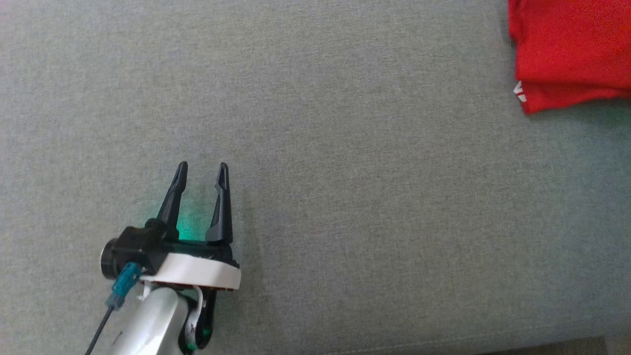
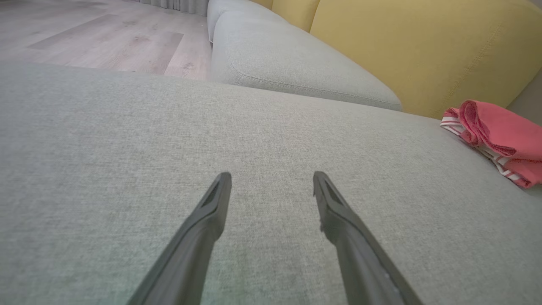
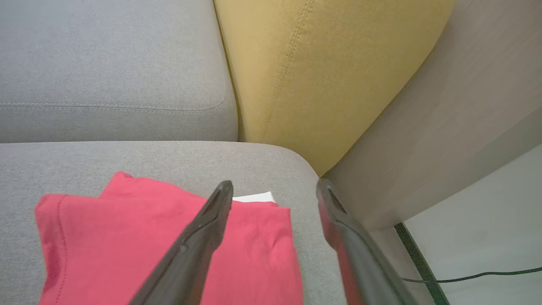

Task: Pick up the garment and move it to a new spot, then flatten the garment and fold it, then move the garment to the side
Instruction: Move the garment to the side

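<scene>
The garment is red with white trim and lies folded at the far right of the grey sofa seat. It also shows as a folded stack in the left wrist view and as the red cloth under the right wrist camera. My left gripper hovers open over bare cushion at the lower left, far from the garment, nothing between its fingers. My right gripper stands open above the garment's right edge, its fingers apart and holding nothing.
Yellow back cushions rise behind the seat. A second grey seat cushion adjoins it. A beige side panel borders the sofa's right end, with pale floor and a black cable beyond. Wooden floor lies past the seat's edge.
</scene>
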{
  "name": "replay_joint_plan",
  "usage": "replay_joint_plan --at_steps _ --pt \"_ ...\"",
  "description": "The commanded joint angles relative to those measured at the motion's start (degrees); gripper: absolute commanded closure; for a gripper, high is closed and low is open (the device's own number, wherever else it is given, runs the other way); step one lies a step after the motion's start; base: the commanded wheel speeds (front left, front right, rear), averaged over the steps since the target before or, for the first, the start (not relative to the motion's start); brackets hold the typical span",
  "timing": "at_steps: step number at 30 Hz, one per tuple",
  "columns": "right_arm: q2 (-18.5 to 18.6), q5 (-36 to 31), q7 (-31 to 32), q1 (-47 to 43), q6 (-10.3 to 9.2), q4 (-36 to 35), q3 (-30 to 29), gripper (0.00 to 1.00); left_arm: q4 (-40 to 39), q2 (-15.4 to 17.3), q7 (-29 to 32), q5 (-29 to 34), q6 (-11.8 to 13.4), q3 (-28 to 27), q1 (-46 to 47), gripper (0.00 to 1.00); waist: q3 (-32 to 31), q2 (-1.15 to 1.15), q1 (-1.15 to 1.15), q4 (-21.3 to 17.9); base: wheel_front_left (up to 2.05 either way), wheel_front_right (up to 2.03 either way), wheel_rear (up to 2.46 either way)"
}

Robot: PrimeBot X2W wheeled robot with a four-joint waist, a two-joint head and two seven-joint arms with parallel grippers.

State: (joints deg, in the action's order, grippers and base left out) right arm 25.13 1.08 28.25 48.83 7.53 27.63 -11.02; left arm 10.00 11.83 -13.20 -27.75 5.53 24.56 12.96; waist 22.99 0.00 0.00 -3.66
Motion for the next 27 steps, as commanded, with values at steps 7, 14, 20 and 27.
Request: replay_joint_plan --at_steps 7,14,20,27 --pt "-3.51 0.53 -7.07 0.71 -0.04 -3.72 6.38 0.00 -1.91 1.40 -0.04 -0.02 0.89 -1.63 1.08 0.00 -1.60 0.00 0.00 -1.42 0.00 0.00 0.00" --pt "-8.94 3.07 -14.37 -1.74 -0.04 -6.23 10.85 0.00 -1.82 1.74 -0.24 -0.93 1.40 -2.73 0.51 0.00 -5.94 0.00 0.00 -1.12 0.00 0.00 0.00" --pt "-15.12 3.76 -20.96 -7.63 -0.04 -6.67 9.82 0.00 -1.37 2.01 -0.93 -1.99 1.80 -4.66 -1.39 0.00 -10.88 0.00 0.00 0.35 0.00 0.00 0.00" --pt "-21.27 3.96 -29.58 -20.95 -0.04 -7.57 10.56 0.00 0.67 2.11 -1.52 -3.25 2.13 -7.07 -6.61 0.00 -17.85 0.00 0.00 3.17 0.00 0.00 0.00"
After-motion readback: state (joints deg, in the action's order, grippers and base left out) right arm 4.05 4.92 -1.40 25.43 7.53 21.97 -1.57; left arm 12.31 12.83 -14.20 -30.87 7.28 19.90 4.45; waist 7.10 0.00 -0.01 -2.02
